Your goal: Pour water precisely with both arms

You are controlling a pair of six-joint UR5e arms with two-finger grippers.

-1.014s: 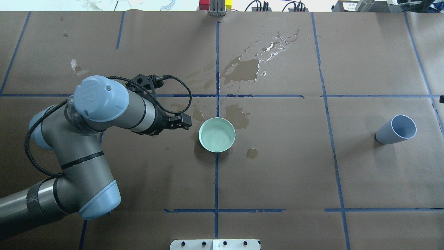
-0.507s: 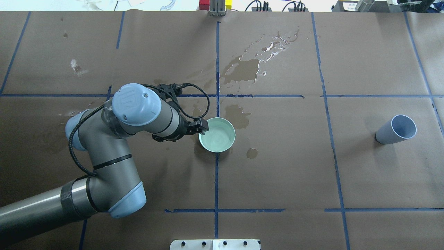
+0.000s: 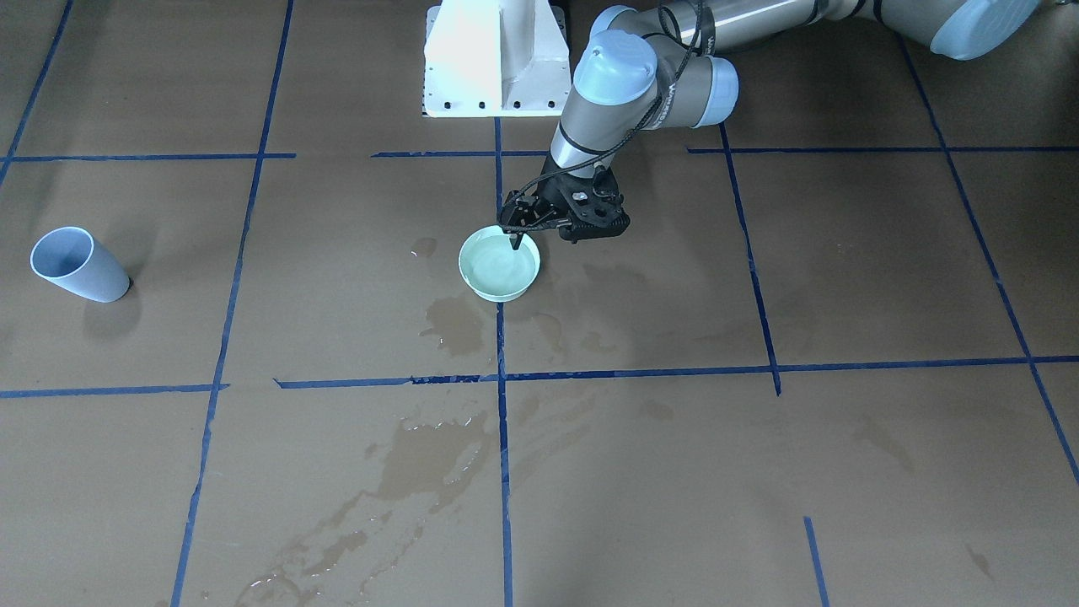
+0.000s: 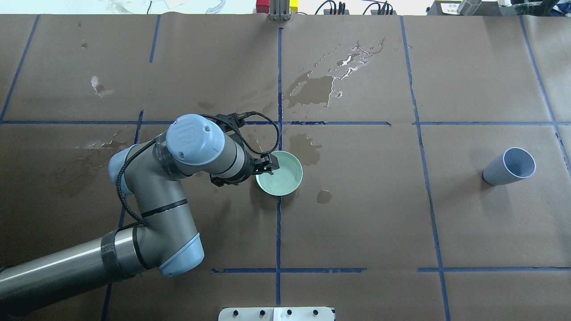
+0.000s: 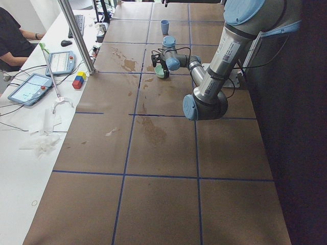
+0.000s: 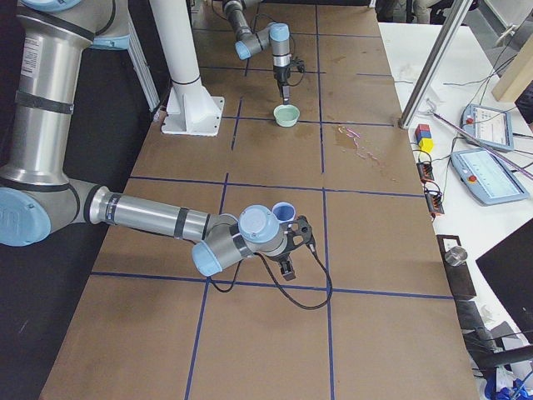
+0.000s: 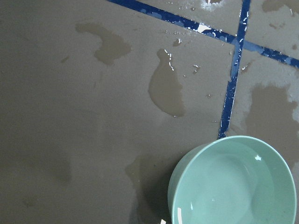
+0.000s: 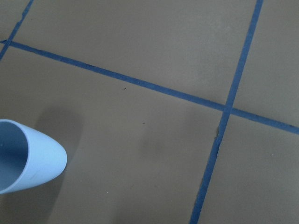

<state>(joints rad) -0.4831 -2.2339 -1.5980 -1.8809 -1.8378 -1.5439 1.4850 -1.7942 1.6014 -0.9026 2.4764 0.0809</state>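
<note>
Overhead exterior view: the left gripper [image 4: 270,164] is at the rim of the mint bowl [image 7: 180,179], on the side facing the worktop's left edge.
Left fingers: they look parted, one inside the rim and one outside, not pinched on it as far as I can judge.
Right fingers: the right gripper [image 6: 293,254] shows only in the exterior right view, just beside the blue cup [image 4: 504,171]; I cannot tell whether they are parted or clamped.
Water: the water [image 7: 238,196] lies as a shallow pool in the bowl at the middle of the worktop [image 4: 357,223].
Risk, grip: a pinch on one thin rim probably lets the bowl tip as it lifts, so water slops over the low side.
Risk, slide: the brown paper around the bowl is wet, so a closing finger may push the bowl instead of gripping it.
Risk, aim: the cup mouth is narrow beside the bowl's wide lip, and a fast tilt would likely overshoot.
Edges: the bowl is well away from every edge, and the cup sits well in from the right edge, well apart from the bowl.
Open room: bare paper lies all round the bowl, with spill patches [image 4: 312,91] toward the far edge.
</note>
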